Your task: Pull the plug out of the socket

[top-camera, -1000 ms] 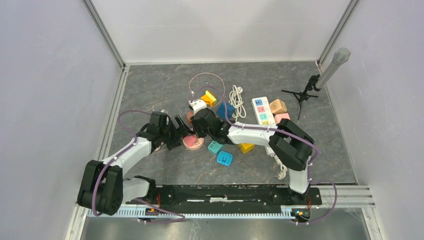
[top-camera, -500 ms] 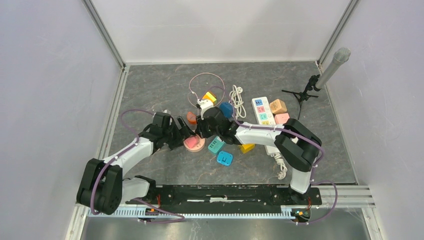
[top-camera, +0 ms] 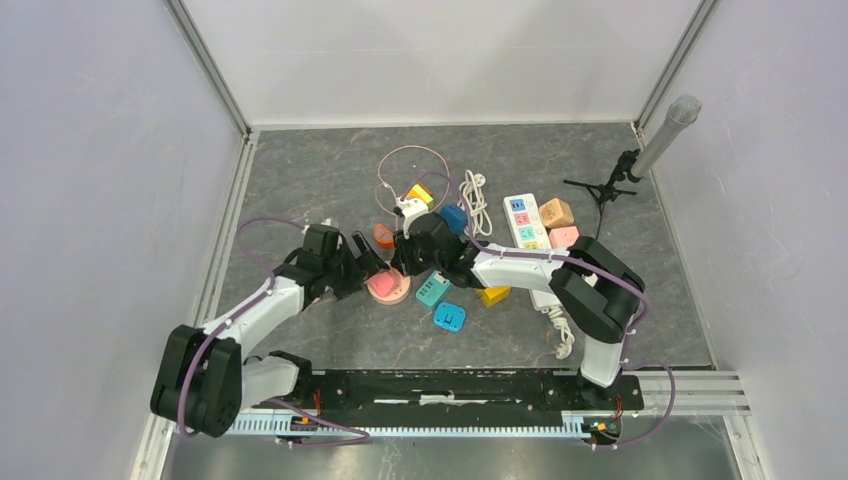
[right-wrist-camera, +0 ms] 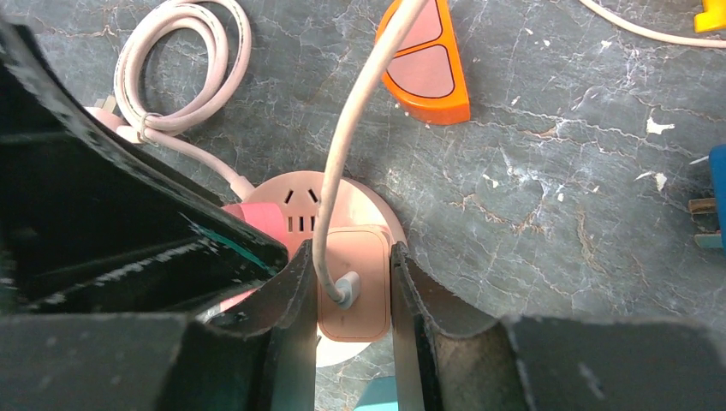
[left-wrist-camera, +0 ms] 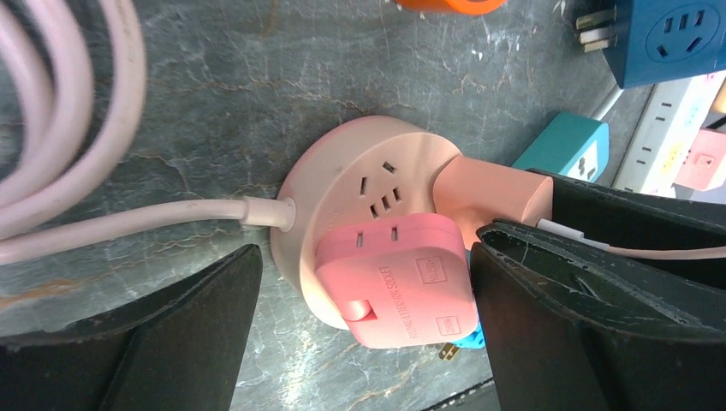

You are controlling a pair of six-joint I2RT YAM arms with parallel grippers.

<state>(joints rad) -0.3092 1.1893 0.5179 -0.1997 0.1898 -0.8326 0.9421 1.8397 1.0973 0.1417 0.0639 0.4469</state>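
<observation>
Right gripper [right-wrist-camera: 351, 265] clamped on the plug [right-wrist-camera: 366, 312], seated in the round socket [left-wrist-camera: 342, 171] near the middle of the table [top-camera: 300, 170]; left gripper [left-wrist-camera: 364, 253], wide open, straddles the socket, so the pull likely runs straight off its face.

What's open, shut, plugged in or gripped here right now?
left gripper: open, straddling the round socket.
right gripper: shut on the peach plug.
peach plug: seated on the round socket, cable attached.
pink adapter: sitting on the round socket.
</observation>
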